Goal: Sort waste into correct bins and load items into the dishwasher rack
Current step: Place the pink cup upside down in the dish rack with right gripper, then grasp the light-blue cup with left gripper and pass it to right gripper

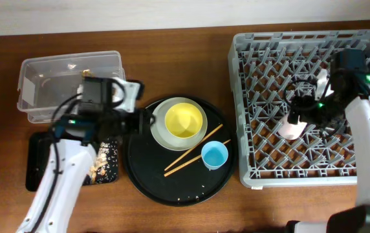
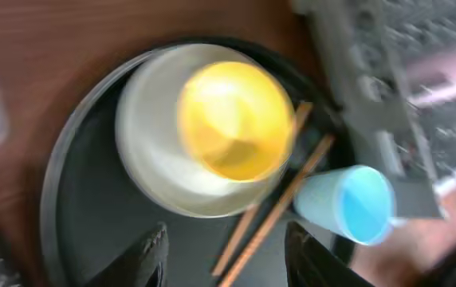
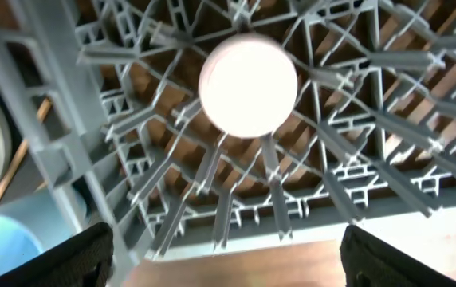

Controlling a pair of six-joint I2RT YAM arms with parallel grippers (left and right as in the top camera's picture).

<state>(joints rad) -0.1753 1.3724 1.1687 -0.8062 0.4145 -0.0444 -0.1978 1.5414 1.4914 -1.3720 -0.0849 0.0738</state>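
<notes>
The pale grey plate (image 1: 162,129) holds the yellow bowl (image 1: 185,120) on the round black tray (image 1: 152,175). The wooden chopsticks (image 1: 195,150) and the light blue cup (image 1: 215,155) lie beside them. My left gripper (image 1: 143,120) is open and empty at the plate's left edge. In the left wrist view its fingers (image 2: 229,259) hover over the tray below the bowl (image 2: 236,119), plate (image 2: 152,163), chopsticks (image 2: 272,211) and blue cup (image 2: 347,203). The pink cup (image 1: 293,129) stands upside down in the dishwasher rack (image 1: 262,97). My right gripper (image 1: 304,109) is open just above the pink cup (image 3: 248,84).
The clear plastic box (image 1: 68,84) sits at the back left with small bits inside. The shallow black tray (image 1: 39,162) in front of it holds brownish food scraps (image 1: 104,162). Tissue and foil wrapper are not clearly visible. My left arm crosses over both bins.
</notes>
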